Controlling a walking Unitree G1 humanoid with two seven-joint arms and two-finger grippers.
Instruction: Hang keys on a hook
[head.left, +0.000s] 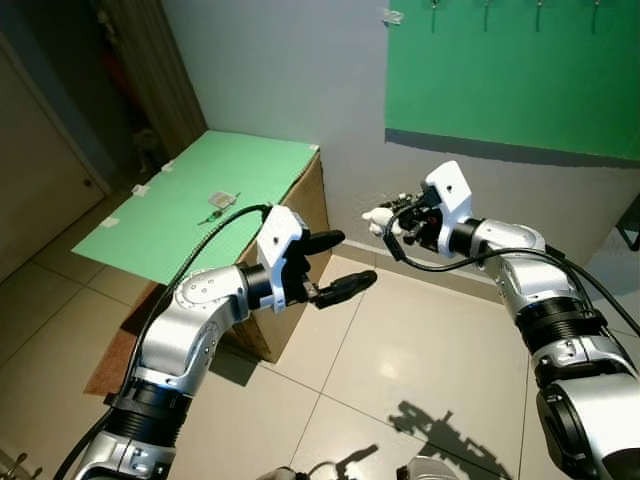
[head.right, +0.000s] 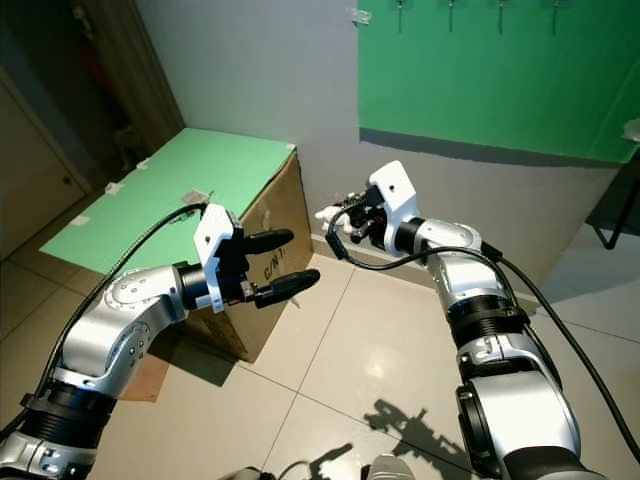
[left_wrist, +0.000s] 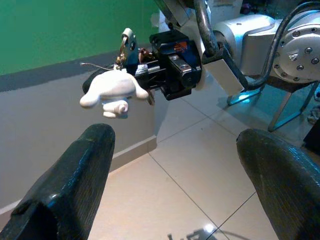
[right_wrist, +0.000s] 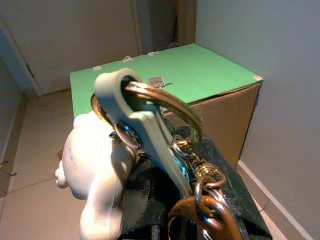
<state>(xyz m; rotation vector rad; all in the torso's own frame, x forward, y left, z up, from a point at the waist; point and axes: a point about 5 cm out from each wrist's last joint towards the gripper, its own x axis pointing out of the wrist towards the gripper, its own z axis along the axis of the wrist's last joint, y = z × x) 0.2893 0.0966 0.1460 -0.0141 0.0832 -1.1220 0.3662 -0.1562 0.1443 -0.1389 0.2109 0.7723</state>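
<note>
Our right tool (head.left: 400, 215) is clamped on the keys (left_wrist: 131, 50), held out in the air before the grey wall with the white figure charm (left_wrist: 111, 92) and ring hanging free beyond the fingers, which we judge leaves the ring clear to slip over a hook. Our left tool (head.left: 335, 265) hangs open and empty just beside the cardboard box (head.left: 300, 215), near the right one. The hooks (head.left: 486, 12) sit high on the green board (head.left: 520, 80), well above the keys.
</note>
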